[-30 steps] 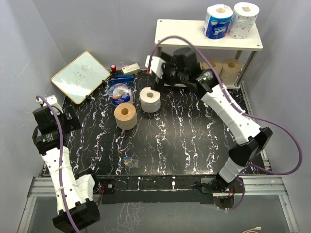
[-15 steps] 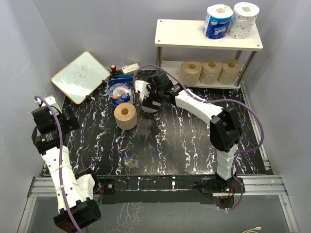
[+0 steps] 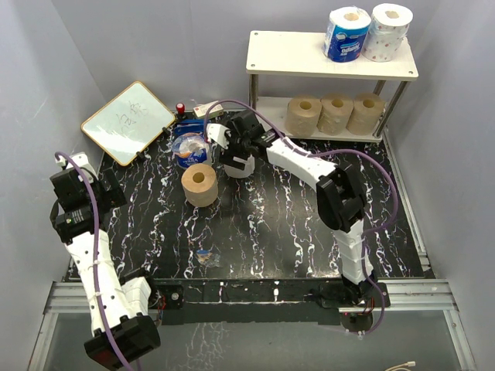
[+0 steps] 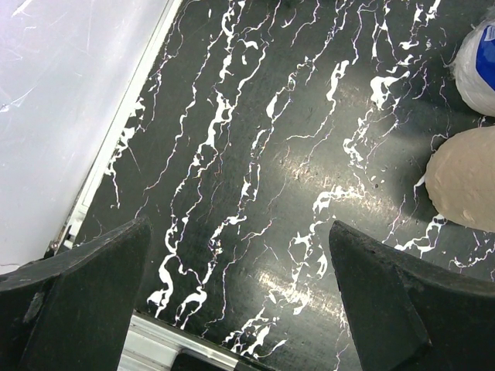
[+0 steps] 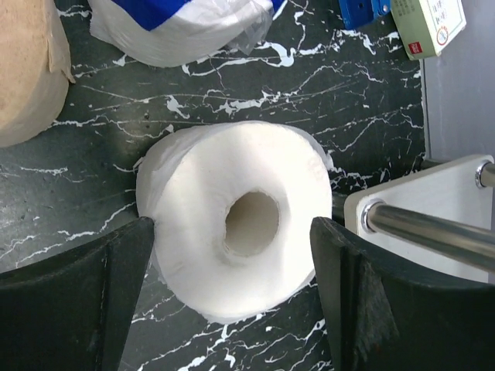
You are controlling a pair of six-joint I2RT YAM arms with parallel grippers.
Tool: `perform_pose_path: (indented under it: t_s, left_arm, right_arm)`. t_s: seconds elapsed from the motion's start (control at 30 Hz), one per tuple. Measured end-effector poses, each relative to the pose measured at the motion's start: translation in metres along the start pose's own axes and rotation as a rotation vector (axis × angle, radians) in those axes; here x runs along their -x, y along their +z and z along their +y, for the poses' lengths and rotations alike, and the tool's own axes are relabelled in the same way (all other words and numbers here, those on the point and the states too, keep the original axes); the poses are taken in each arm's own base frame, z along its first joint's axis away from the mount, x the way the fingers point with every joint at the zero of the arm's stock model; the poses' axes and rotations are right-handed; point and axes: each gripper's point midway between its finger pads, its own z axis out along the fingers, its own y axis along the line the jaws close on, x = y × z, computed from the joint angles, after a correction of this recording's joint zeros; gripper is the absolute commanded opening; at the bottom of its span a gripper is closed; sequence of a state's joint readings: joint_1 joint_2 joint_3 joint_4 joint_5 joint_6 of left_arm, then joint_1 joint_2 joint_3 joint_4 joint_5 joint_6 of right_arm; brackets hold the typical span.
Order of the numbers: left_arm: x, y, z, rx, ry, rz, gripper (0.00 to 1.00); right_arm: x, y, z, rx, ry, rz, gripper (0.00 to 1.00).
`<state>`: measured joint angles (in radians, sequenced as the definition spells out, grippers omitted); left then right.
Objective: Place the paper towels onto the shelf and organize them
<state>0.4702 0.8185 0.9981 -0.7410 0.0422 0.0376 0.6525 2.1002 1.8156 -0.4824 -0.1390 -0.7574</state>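
The plain white roll (image 5: pixel 240 216) stands on end on the black marbled table, its core facing up. My right gripper (image 5: pixel 232 224) is open, low over it, with one finger on each side; I see no grip. From above, the right gripper (image 3: pixel 233 157) covers most of the white roll (image 3: pixel 242 171). A tan roll (image 3: pixel 200 184) stands to its left. The shelf (image 3: pixel 294 56) holds the blue-wrapped roll (image 3: pixel 346 33) and the dotted roll (image 3: pixel 389 31) on top, and three tan rolls (image 3: pixel 336 113) below. My left gripper (image 3: pixel 77 185) is open and empty at the table's left edge, over bare table in its wrist view (image 4: pixel 240 226).
A framed whiteboard (image 3: pixel 128 121) leans at the back left. A blue-and-white plastic-wrapped roll stands behind the tan roll. A small box (image 3: pixel 207 110) and a red item (image 3: pixel 180 108) sit near the back wall. The shelf's metal leg (image 5: pixel 433 232) is close to my right finger.
My right arm swung from in front of the shelf leftward and came down over the white roll, jaws open round it. The left arm has hardly moved.
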Motion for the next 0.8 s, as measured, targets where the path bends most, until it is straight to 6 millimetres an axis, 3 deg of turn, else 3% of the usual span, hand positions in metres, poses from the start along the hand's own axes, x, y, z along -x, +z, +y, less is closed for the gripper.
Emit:
perform_pose_path:
  t_s: [0.27,0.57,0.8]
  left_arm:
    - [0.0,0.001,0.0,0.0,0.0,0.005,0.98]
    - [-0.001,0.001,0.0,-0.002,0.0,0.006,0.98]
    - [-0.001,0.002,0.0,-0.003,0.003,0.009,0.98]
  right_arm:
    - [0.001,0.009,0.003,0.031,0.012,0.005,0.78]
    - [0.001,-0.001,0.007,0.111,0.055,0.015,0.73]
    - [-0.017,0.008,0.014,0.159,0.082,0.042,0.73]
